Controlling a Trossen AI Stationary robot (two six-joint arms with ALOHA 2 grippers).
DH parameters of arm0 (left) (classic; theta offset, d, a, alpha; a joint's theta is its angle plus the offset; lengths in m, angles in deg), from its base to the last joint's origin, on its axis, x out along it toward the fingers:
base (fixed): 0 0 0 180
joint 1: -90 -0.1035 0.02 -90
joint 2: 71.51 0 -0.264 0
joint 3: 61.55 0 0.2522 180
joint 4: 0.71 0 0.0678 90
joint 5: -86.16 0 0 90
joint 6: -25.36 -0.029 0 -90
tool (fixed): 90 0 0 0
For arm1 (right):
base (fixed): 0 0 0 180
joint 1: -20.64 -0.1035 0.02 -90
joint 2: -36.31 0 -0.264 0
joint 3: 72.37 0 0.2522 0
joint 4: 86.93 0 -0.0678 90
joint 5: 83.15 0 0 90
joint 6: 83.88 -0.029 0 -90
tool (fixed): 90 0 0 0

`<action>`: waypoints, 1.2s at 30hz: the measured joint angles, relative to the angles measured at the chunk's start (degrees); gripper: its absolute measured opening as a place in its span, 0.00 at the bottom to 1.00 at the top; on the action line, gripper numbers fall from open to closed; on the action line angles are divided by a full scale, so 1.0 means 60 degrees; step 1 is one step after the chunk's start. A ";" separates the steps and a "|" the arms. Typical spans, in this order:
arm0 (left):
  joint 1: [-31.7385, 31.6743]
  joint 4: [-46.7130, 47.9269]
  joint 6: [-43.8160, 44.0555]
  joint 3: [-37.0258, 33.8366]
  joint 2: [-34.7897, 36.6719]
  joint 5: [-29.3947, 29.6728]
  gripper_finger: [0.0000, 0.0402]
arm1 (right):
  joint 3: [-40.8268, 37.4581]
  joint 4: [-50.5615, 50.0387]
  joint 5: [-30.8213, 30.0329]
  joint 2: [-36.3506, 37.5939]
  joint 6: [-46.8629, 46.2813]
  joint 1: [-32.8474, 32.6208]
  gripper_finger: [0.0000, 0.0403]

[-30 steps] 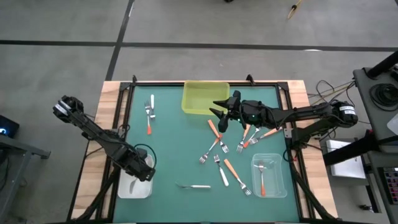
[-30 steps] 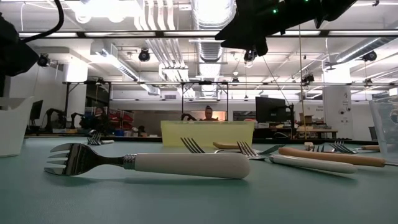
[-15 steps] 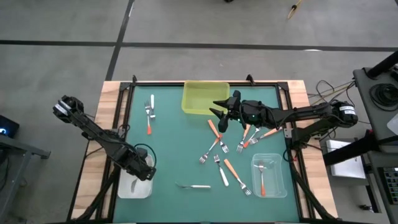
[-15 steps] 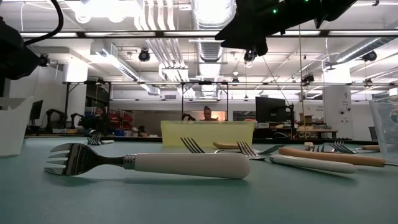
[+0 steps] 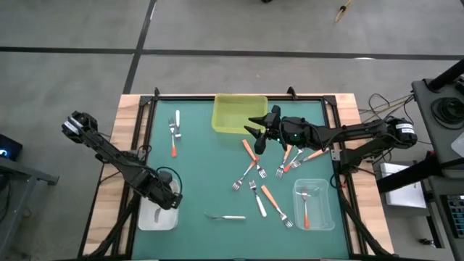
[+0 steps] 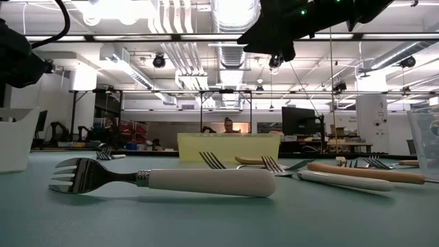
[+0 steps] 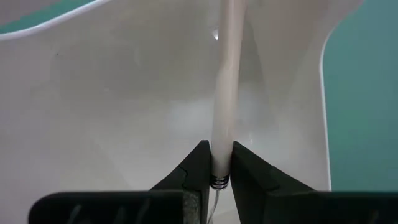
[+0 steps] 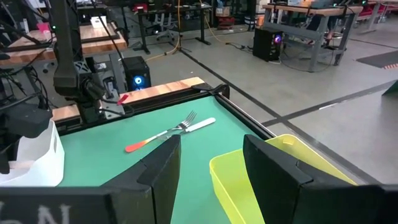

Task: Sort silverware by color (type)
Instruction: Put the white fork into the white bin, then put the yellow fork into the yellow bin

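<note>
Left gripper (image 7: pixel 216 163) pinches a white fork (image 7: pixel 227 81) over the white bin (image 7: pixel 112 106); release it low. Right gripper (image 8: pixel 208 163) waits partly open.

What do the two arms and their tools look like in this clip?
Both arms are dark and built of jointed segments. The left arm has a pale band at its outer joint and a black cable looping near its tool. The right arm shows a small green light near its tool, whose fingers are black, broad and angular.
</note>
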 joint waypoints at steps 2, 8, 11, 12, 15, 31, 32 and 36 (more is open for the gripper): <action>0.0000 0.0003 -0.0002 0.0000 0.0000 -0.0001 0.09 | 0.0000 0.0000 -0.0002 0.0000 0.0000 0.0002 0.41; 0.0000 0.0002 -0.0004 0.0000 0.0000 -0.0089 0.14 | 0.0000 0.0000 -0.0002 0.0000 0.0000 0.0000 0.41; 0.0000 0.0004 -0.0004 0.0000 0.0000 -0.0206 0.16 | 0.0000 0.0000 0.0001 0.0000 -0.0002 0.0000 0.41; 0.0000 0.0004 -0.0004 0.0000 0.0000 -0.0209 0.17 | 0.0000 0.0000 -0.0001 0.0000 0.0000 0.0002 0.41; 0.0000 0.0004 -0.0108 0.0005 -0.0004 -0.0231 0.19 | 0.0000 0.0000 0.0002 0.0000 0.0000 -0.0001 0.41; -0.0186 0.0381 -0.4099 0.1329 0.0586 0.0313 0.19 | 0.0000 0.0004 0.0002 0.0000 0.0062 -0.0001 0.41; -0.0242 0.0598 -0.4216 0.1338 0.0710 0.0575 0.19 | 0.0000 0.0002 0.0002 0.0000 0.0053 -0.0002 0.41; -0.0516 0.0849 -0.5017 0.1337 0.1420 0.1473 0.19 | 0.0000 -0.0158 0.0041 0.0000 -0.0376 -0.0002 0.40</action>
